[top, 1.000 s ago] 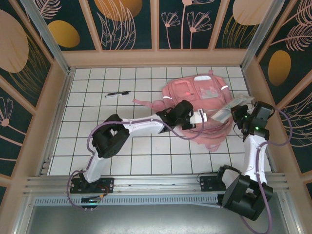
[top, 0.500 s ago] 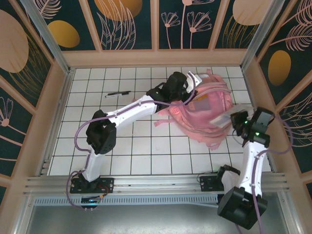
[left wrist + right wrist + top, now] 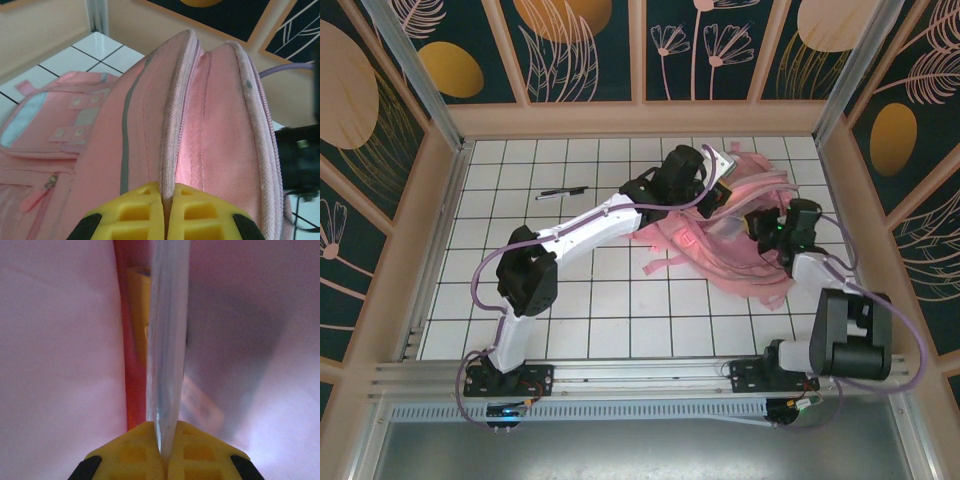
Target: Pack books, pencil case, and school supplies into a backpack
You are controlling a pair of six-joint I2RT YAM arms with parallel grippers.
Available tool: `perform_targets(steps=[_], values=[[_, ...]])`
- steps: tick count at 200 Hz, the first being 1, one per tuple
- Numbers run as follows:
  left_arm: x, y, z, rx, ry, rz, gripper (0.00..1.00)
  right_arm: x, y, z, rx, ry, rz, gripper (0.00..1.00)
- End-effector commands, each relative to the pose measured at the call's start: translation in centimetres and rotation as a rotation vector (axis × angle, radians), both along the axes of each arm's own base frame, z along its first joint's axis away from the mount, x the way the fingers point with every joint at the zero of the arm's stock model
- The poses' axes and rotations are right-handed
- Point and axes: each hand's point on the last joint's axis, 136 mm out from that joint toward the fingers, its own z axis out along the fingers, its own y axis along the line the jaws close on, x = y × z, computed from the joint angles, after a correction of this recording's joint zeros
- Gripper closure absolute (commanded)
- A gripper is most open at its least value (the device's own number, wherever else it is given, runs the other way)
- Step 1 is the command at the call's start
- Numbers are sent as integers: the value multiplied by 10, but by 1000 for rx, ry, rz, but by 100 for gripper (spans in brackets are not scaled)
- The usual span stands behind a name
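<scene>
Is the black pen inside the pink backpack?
No, the black pen lies on the white tiled table, off to the left of the pink backpack.

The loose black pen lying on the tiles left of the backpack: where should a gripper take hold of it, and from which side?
Take the pen at mid-shaft from straight above, fingers closing across its thin width. It lies flat on the table, running roughly left to right in the top view with bare tile around it, so a side approach would probably just push it along.
</scene>
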Motion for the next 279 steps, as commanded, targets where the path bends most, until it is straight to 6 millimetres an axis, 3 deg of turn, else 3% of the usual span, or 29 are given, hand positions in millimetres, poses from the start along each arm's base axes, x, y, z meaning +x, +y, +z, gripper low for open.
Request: perform_targets(steps=[1,36,43,67,93,103,106,110,113,117,150,176,194,205,221,230,237,245,250,265,279], values=[[-16,-6,77,-216,-57,-54,100,42,-16,39,-34,-206,-212,98],[-19,-6,76,-214,-55,-69,100,71,12,45,2,-315,-196,93],[-19,-5,75,-214,-53,-68,100,72,14,38,3,-295,-210,89],[-17,-7,75,-221,-54,-65,100,72,14,6,-37,-191,-266,60],[-11,-4,74,-203,-74,-36,100,54,12,-26,-65,18,-273,48],[-11,-3,73,-199,-78,-31,100,43,8,-31,-92,100,-288,36],[-11,-3,73,-197,-79,-30,100,41,7,-30,-100,117,-286,24],[-10,-3,72,-196,-78,-28,100,40,4,-28,-119,127,-295,20],[-10,-3,72,-196,-80,-28,100,35,1,-29,-140,155,-298,4],[-10,-3,72,-196,-80,-26,100,33,-1,-28,-162,178,-300,1],[-8,0,68,-173,-91,-10,100,22,-4,-10,-263,233,-203,1],[-5,4,66,-159,-103,5,100,9,12,2,-210,190,-76,9],[-6,5,67,-161,-105,4,100,5,30,17,-181,98,50,29],[-7,5,67,-162,-102,-2,100,2,38,22,-155,40,83,53],[-8,4,65,-165,-91,-7,100,-2,43,18,-89,-13,80,75],[-8,3,65,-168,-86,-10,100,-1,44,15,-67,-19,71,74],[-9,3,65,-170,-82,-14,100,0,45,11,-69,-8,73,64],[-9,3,65,-172,-81,-16,100,1,45,6,-91,27,72,44],[-10,3,65,-170,-79,-16,100,2,44,3,-106,50,72,41],[-10,3,64,-169,-76,-16,100,7,48,5,-126,45,87,42],[-10,3,63,-170,-73,-13,100,11,53,6,-98,10,84,61]])
